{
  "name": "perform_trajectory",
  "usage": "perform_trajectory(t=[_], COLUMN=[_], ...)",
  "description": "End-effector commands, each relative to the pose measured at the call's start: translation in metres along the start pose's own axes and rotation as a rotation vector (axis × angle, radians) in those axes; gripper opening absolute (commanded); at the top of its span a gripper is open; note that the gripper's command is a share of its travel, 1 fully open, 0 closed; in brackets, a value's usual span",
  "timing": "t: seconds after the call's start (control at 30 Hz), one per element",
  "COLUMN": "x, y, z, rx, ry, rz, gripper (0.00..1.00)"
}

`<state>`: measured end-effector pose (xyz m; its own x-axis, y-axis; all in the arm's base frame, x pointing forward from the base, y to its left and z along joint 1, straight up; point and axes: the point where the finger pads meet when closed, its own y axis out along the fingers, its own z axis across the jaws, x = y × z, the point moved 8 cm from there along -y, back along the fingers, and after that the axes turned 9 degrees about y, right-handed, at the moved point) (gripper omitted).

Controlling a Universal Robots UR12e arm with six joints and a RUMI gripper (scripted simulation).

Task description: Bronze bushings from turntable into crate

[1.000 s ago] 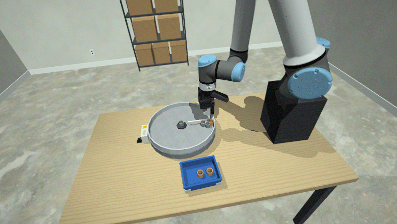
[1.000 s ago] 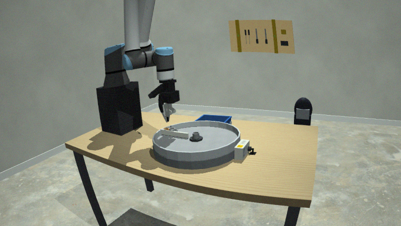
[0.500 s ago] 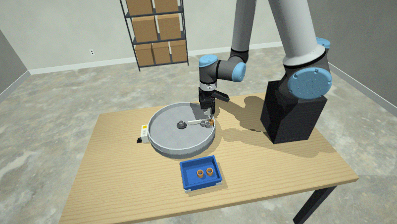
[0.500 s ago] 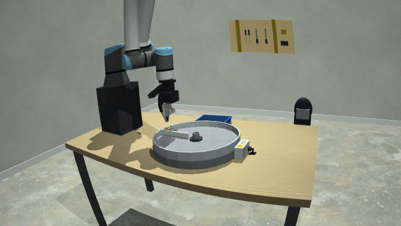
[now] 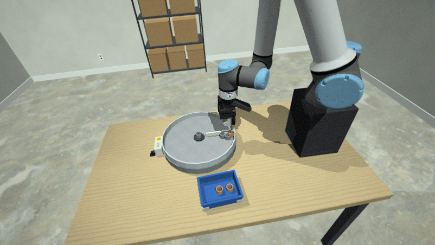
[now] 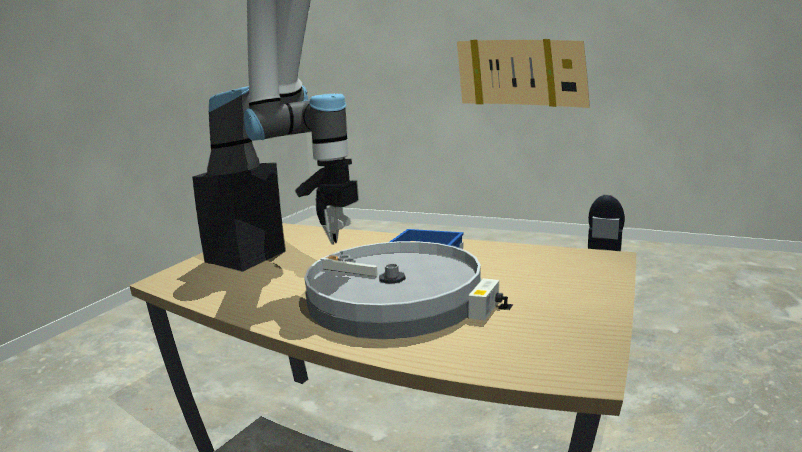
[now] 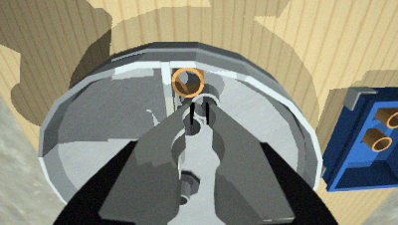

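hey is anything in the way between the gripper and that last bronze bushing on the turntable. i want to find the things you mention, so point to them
Nothing visible stands between the gripper point(image 5: 232, 129) point(image 6: 333, 243) point(image 7: 200, 113) and the bronze bushing point(image 5: 231, 133) point(image 7: 174, 88); two steel bushings point(image 5: 226, 136) point(image 7: 211, 96) crowd beside it.
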<state>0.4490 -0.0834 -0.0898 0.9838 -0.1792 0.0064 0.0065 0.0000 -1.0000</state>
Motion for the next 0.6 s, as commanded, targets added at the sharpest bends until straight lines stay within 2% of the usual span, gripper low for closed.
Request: perform_trajectory(t=[0.0,0.3,0.57], x=[0.000,0.000,0.001], y=[0.000,0.001,0.022], z=[0.000,0.000,0.000], rx=[0.000,0.000,0.000], ry=[0.000,0.000,0.000], rz=[-0.001,-0.001,-0.001], gripper=[0.06,0.06,0.06])
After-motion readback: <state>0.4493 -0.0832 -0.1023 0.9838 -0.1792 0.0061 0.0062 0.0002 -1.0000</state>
